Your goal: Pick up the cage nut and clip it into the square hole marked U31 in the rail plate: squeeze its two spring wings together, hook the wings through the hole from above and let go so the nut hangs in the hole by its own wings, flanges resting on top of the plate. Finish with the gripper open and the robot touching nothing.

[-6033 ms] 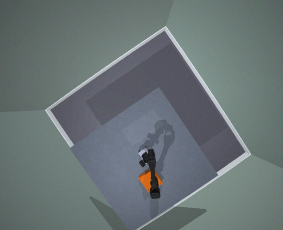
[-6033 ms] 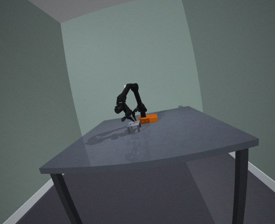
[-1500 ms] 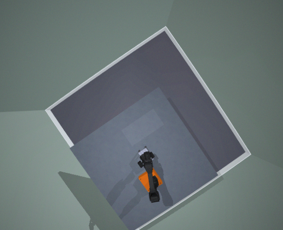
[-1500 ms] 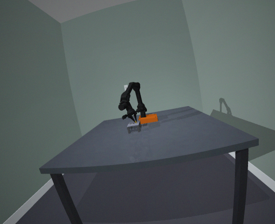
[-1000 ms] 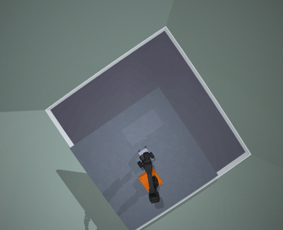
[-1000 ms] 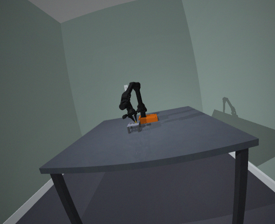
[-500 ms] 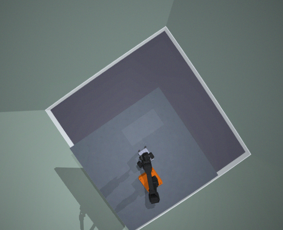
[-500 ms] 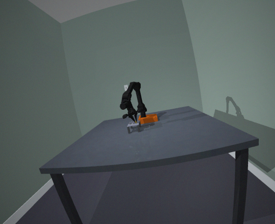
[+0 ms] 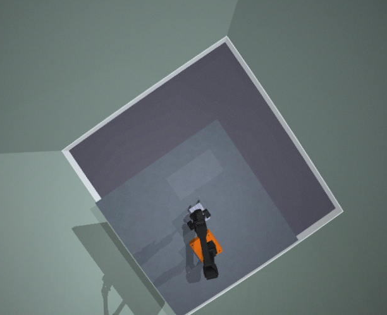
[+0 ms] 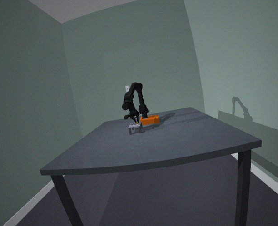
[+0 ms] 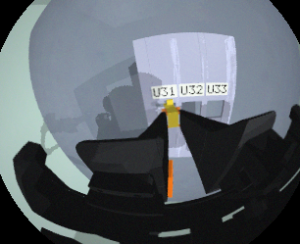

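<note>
Below the U31 label — pincer [image 9: 195, 207] [image 10: 137, 123] [image 11: 173, 115] pinching the yellow nut [image 10: 137, 123] [image 11: 174, 120], U32's opening [image 11: 190, 108] just beside it

The plate [image 9: 196, 207] [image 10: 135, 126] [image 11: 154, 57] looks like smooth, pale metal. The base [image 9: 207, 245] [image 10: 149, 120] seems to be plastic, matt and orange. The 2 gripper fingers look matt (black plastic, maybe).
</note>
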